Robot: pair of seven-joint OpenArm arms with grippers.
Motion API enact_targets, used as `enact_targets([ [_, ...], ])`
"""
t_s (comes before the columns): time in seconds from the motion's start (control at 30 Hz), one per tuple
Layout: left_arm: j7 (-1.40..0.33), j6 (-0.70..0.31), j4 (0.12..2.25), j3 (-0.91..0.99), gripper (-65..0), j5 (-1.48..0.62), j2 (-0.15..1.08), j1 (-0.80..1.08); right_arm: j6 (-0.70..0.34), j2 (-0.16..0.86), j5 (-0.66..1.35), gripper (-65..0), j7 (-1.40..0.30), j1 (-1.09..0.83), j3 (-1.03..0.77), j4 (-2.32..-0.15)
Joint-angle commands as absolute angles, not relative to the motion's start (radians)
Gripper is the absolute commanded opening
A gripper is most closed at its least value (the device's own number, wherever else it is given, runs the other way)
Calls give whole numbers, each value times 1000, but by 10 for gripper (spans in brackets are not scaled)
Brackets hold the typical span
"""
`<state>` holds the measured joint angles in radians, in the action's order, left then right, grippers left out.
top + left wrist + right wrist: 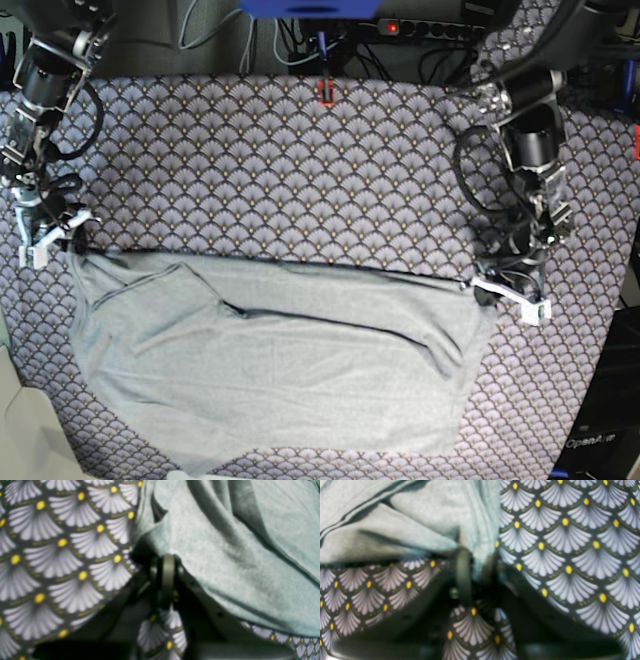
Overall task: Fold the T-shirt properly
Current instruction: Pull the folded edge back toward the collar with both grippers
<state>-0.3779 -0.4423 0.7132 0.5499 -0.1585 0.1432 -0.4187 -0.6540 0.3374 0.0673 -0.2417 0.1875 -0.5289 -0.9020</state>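
A: Left gripper (483,268)?
B: Clamped on plain light heather-grey T-shirt (270,370), corner between jaws.
A: Right gripper (68,232)?
B: Pinching opp. corner; fold edge stretched betw. both, prob. for taut carry.

A purple-grey cloth (300,150) patterned with fan scales and yellow dots covers the bench. Behind its far edge, cables (215,25) and a power strip (440,27) with a red light lie in shadow.

The T-shirt (280,370) is soft matt cloth; the patterned tablecloth (300,170) looks smooth, perhaps slightly sheeny.
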Motion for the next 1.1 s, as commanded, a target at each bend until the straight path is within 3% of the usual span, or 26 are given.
enact_targets([
  [0.0, -361, -441, 730, 552, -650, -163, 162, -446, -656, 360, 71, -627, -232, 200, -532, -915],
  [0.23, -361, -441, 730, 552, -650, -165, 193, -447, -657, 387, 71, -650, -229, 170, -532, -923],
  [0.43, -412, -452, 734, 552, -650, -165, 197, -443, -698, 363, 71, -650, -236, 68, -533, -1082],
  [0.77, -602, -452, 1089, 553, -650, -165, 186, -305, -698, 332, 71, -650, -236, -21, -533, -1179],
  [1.07, -628, -452, 1213, 553, -650, -165, 196, -166, -698, 335, 79, -650, -228, -148, -535, -1271],
])
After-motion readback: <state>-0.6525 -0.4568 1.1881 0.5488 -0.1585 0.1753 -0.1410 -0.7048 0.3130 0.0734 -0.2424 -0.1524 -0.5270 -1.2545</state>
